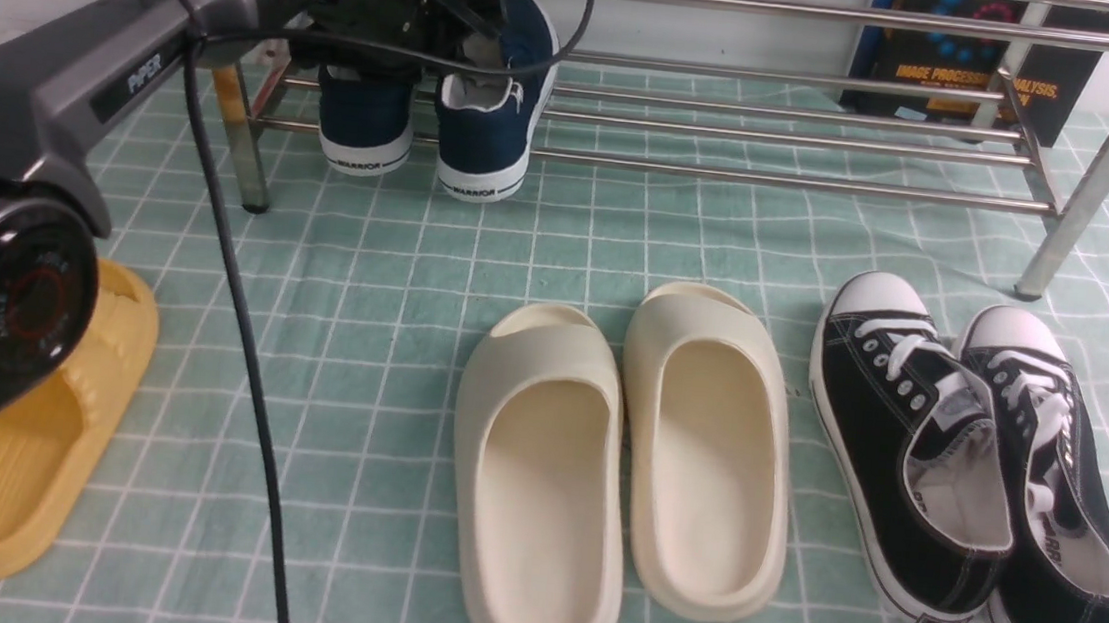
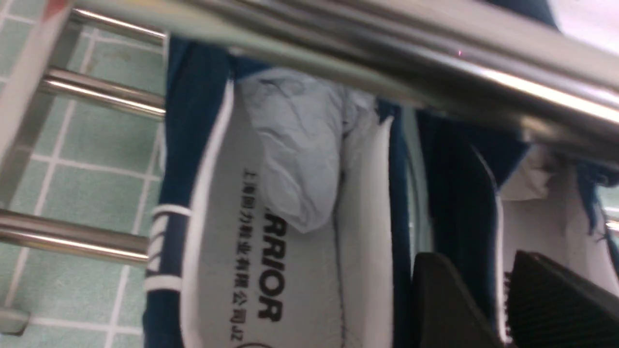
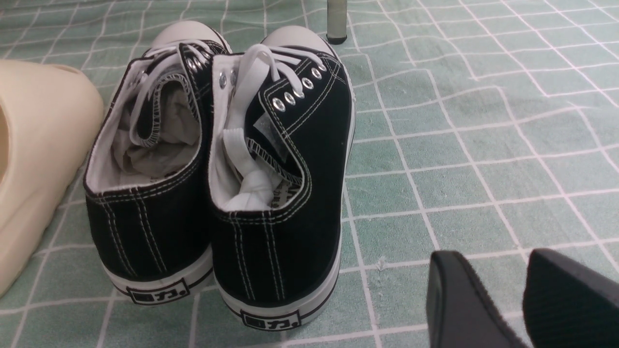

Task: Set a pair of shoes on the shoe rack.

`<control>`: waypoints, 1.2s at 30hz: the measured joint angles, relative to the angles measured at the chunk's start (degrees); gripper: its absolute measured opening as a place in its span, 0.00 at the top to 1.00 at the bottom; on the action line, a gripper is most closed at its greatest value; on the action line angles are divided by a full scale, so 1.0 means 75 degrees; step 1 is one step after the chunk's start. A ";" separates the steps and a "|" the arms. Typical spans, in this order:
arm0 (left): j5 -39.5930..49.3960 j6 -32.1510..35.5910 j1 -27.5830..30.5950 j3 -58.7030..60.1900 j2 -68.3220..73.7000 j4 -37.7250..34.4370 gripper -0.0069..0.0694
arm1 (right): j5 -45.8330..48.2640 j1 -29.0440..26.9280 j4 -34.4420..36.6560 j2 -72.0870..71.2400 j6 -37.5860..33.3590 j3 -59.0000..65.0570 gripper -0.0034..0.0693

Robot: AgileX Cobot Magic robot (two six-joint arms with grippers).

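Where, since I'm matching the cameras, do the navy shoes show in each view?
Front: navy shoes at upper left, on the rack's lower bars, heels toward the camera.
Left wrist: they fill the frame, seen from above, under a rack bar.
Right wrist: not in it.
Shared landmark: the green checked cloth shows in all three.

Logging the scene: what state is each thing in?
shoe rack: upright.
navy sneakers: on the rack, heels outward.
left gripper: open, astride one navy collar.
right gripper: open, empty.
cream slides: on the cloth, side by side.
black sneakers: on the cloth, laced, touching.
yellow slide: on the cloth, partly hidden.
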 joint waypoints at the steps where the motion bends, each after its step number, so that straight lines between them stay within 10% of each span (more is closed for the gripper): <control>1: 0.0065 0.0000 0.0000 0.0000 -0.0025 0.0000 0.56 | 0.0000 0.0000 0.0000 0.0000 0.0000 0.0000 0.61; 9: 0.1233 0.0212 0.0001 0.0000 -0.0893 0.0000 0.57 | 0.0000 0.0000 0.0000 0.0000 0.0000 0.0000 0.61; 23: 0.4628 0.1755 0.0001 0.0052 -0.4849 0.0079 0.90 | 0.0000 0.0000 0.0000 0.0000 0.0000 0.0000 0.61; 36: 0.4585 0.1639 0.0001 0.5064 -0.9855 0.0146 0.93 | 0.0000 0.0000 0.0000 0.0000 0.0000 0.0000 0.61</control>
